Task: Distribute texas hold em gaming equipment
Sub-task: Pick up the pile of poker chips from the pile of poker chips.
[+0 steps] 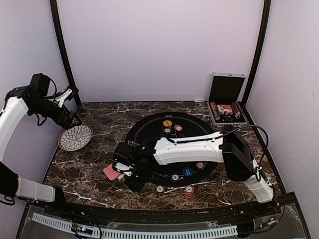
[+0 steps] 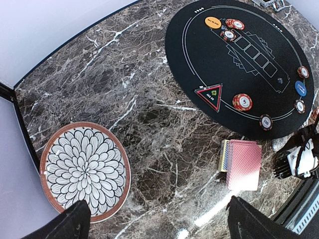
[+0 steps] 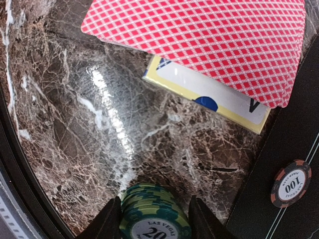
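Across the dark marbled counter lies a round black mat, and the right arm stretches over it toward the left. The left arm hangs raised at the far left above a patterned white plate, which sits on the counter well apart from the mat. A silver case stands open at the far right corner. Just beside the mat's near left edge, the red-backed playing cards lie partly over a yellow-edged box, both on bare counter. The left pincer is spread wide with nothing between its fingers. The right pincer is closed around a stack of green chips, its top chip reading 20, held low near the cards. On the mat rest an orange chip, a red chip beside it, a blue chip near the front rim, and a brown-edged chip marked 100 near the mat's edge. Two more chips lie on the counter just off the mat's near rim.
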Robot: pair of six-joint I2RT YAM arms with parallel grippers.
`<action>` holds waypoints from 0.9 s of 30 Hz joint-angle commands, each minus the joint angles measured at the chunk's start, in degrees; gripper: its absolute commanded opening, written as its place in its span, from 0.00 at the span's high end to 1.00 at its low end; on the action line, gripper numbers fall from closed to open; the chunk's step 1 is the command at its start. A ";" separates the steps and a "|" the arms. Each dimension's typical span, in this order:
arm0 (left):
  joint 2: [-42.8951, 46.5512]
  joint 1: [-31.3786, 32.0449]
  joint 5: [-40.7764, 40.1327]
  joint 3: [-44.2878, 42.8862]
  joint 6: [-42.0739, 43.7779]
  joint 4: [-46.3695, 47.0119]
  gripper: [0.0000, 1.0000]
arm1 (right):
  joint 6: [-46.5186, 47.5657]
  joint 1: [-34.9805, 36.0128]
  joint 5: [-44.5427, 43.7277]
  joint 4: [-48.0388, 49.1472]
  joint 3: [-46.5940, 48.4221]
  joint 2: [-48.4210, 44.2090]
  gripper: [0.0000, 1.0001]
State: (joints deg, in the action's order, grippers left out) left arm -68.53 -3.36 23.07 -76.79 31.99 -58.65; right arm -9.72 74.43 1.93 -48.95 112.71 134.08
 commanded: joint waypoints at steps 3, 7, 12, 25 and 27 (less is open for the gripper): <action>1.65 0.16 0.02 -0.55 0.95 -1.29 0.01 | -0.22 0.69 0.27 1.03 -0.05 -0.56 0.61; 1.60 0.15 -0.16 -0.55 1.08 -1.27 0.01 | -0.20 0.76 0.39 1.13 0.10 -1.16 0.67; 1.74 0.10 -0.37 -0.39 1.20 -1.37 0.01 | -0.27 1.00 0.07 -0.15 1.76 -1.37 0.70; 1.35 0.11 -0.25 -0.80 1.19 -1.29 0.01 | -1.09 1.11 -0.65 -1.35 3.02 -3.19 0.85; 1.34 0.10 -0.40 -0.81 1.23 -1.35 0.01 | -1.19 0.91 -0.85 -1.77 3.61 -3.36 0.86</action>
State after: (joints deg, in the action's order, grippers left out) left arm -68.29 -3.36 22.85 -76.79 32.42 -58.65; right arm -10.17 74.98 1.69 -50.00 113.80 133.91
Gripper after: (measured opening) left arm 0.988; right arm 0.404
